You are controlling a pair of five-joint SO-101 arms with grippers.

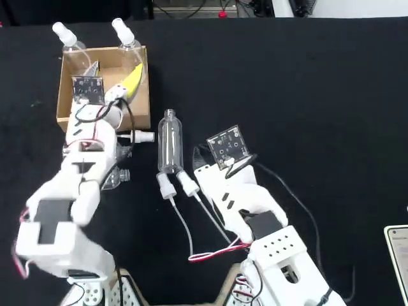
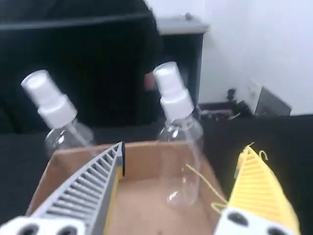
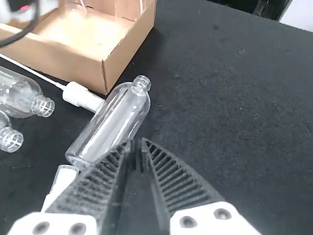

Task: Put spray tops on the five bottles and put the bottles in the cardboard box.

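left gripper (image 2: 183, 149): held above the cardboard box (image 1: 62, 108), jaws spread wide, one grey finger and one yellow finger, nothing between them
right gripper (image 3: 137, 143): low over the table (image 1: 306, 95), jaws drawn together with only a sliver of gap, nothing held, tips just beside the base of the lying bottle (image 1: 169, 143)
left capped bottle (image 1: 71, 48): clear, upright in the box against its far wall, white spray top fitted
right capped bottle (image 1: 127, 41): clear, upright in the box against the same wall, white spray top fitted
lying bottle: clear, no top, on its side on the table just beside the box, open neck pointing away from the arm bases
upper uncapped bottle (image 1: 122, 153): clear, on its side next to the left arm and partly hidden by it, neck open
lower uncapped bottle (image 1: 118, 177): same condition, just nearer the arm bases
single spray top (image 1: 141, 136): on the table between the box's near wall and the lying bottle
paired spray tops (image 1: 167, 187): two lie side by side at the base of the lying bottle, thin tubes trailing toward the arm bases
print: left wrist board (image 1: 87, 89) and right wrist board (image 1: 226, 143) carry marks too small to read
surface: matte black cloth over the table
room: white wall and dark cabinet beyond the box in the left wrist view; cables along the table's far edge in the high view; a pale flat object (image 1: 398, 252) at the table's right edge
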